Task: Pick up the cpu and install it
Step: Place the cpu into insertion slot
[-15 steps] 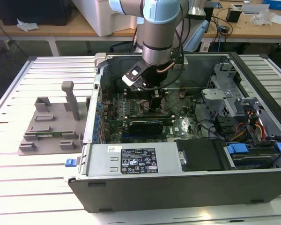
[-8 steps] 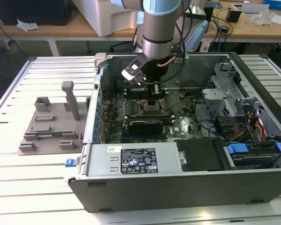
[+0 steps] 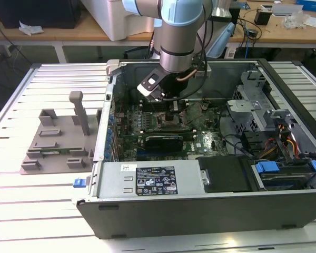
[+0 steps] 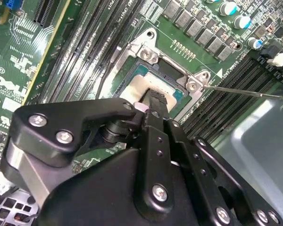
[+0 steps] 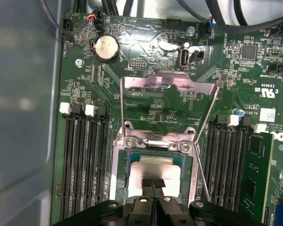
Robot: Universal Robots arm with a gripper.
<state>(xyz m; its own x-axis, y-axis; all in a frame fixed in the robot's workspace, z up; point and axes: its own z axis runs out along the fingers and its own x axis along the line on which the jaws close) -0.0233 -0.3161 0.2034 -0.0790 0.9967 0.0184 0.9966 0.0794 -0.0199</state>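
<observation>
Pincer (image 5: 153,184) tips pressed together, nothing visible between them. They sit on or just above the middle of the cpu (image 5: 151,165); contact cannot be confirmed.

Cpu lies flat directly beneath the tips, inside the socket frame (image 5: 117,174). In the second wrist view the pincer (image 4: 153,98) hangs over the silver lid, with the green rim of the cpu (image 4: 140,84) showing around it.

Judgement: light, rigid, thin part. The polished lid is likely slippery, so the top face is a poor place to grip. The hold belongs on two opposite rim edges, kept level. The contact side and socket pins are presumably fragile under tilt or sliding.

Just beyond the tips the load plate (image 5: 167,84) stands swung up, with the release lever (image 5: 205,141) unhooked beside it: socket not yet clamped. Memory slots (image 5: 82,155) flank the pincer on both sides.

Farther out, in the exterior view, the arm reaches down into the open computer case (image 3: 200,221), and the pincer (image 3: 174,108) is over the motherboard (image 3: 210,142).
</observation>
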